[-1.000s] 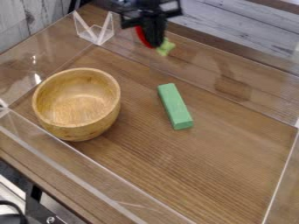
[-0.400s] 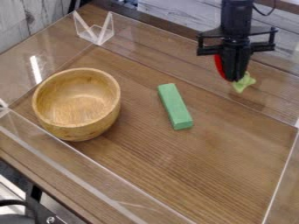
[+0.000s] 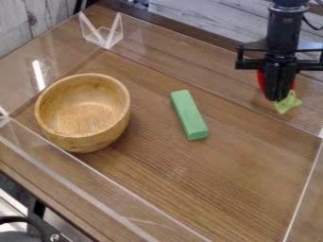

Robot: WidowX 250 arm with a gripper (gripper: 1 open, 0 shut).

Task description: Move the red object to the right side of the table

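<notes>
The red object [image 3: 275,84] is a small bright-red ball-like piece with a light green leaf [image 3: 290,102] hanging below it. It hangs at the far right of the table [image 3: 190,180], just above the wood. My gripper [image 3: 277,79] points straight down from the black arm and is shut on the red object, whose upper part is hidden between the black fingers.
A wooden bowl [image 3: 82,112] sits at the left. A long green block [image 3: 188,114] lies near the middle. Low clear acrylic walls [image 3: 151,213] edge the tabletop, and a clear stand [image 3: 101,31] rises at the back left.
My gripper has carried the red object from the back middle of the table to the far right, sinking slightly. The bowl and green block have not moved.
</notes>
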